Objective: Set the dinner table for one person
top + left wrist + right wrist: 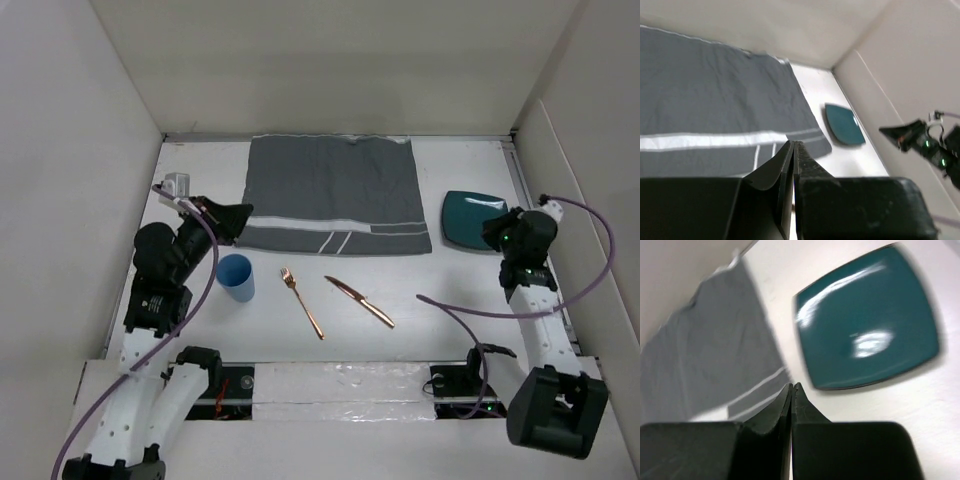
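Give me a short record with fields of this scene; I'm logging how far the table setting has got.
surface: white table
far middle: grey placemat, flat, nothing on it
right of placemat: teal plate, on the table
by its near left corner: blue cup
in front: fork and knife, lying apart
left arm: left gripper shut, empty, over the placemat's near left corner
right arm: right gripper shut, empty, at the plate's right edge

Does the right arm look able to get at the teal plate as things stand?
Probably yes: the right gripper hovers close by the teal plate, nothing lies between them, though its jaws are shut.
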{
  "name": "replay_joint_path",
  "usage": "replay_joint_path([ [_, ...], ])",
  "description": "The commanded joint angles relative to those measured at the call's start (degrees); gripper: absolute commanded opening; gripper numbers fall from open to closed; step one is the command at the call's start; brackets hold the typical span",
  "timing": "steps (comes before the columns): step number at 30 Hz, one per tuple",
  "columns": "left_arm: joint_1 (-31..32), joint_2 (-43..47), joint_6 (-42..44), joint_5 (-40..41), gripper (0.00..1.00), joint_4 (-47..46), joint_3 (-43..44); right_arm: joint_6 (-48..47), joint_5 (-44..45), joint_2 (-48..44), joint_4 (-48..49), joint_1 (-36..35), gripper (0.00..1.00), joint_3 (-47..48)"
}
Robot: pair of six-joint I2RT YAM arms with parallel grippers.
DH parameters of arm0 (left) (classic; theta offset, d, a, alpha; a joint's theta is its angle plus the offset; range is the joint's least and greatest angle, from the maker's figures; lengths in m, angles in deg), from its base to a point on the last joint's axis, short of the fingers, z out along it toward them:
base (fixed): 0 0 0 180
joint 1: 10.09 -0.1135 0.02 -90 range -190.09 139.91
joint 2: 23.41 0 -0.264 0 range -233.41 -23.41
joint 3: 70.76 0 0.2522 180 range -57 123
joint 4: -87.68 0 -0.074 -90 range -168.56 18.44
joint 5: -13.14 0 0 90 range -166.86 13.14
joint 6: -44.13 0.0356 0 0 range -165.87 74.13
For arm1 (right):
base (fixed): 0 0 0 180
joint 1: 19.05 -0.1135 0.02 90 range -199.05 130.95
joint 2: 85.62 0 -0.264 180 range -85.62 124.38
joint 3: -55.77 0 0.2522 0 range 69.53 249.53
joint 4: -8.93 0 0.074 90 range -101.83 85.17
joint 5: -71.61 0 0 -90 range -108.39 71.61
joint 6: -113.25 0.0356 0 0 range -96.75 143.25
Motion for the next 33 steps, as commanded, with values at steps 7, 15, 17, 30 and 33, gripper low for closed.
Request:
replay_joint_path([
  [7,11.91,6.38,12.95,3.17,0.21,7.98,-3.56,4.22,-17.4,9.97,8.26,27.6,0.67,-4.16],
  [15,18.86,10.7,15.42,7.94,0.32,10.79,-3.48,10.82,-30.98,32.04,25.39,32.38,0.71,-3.98],
  [17,19.82,10.96,15.42,8.64,0.32,11.15,-3.3,13.72,-30.98,35.03,29.08,32.38,0.71,-4.85],
  [30,21.24,12.02,15.51,12.33,0.33,12.38,-2.6,24.27,-17.11,36.8,24.63,23.95,0.57,0.06],
  [33,21.24,12.37,15.51,12.77,0.33,12.55,-2.51,27.09,-14.02,36.45,23.12,22.27,0.48,1.29],
])
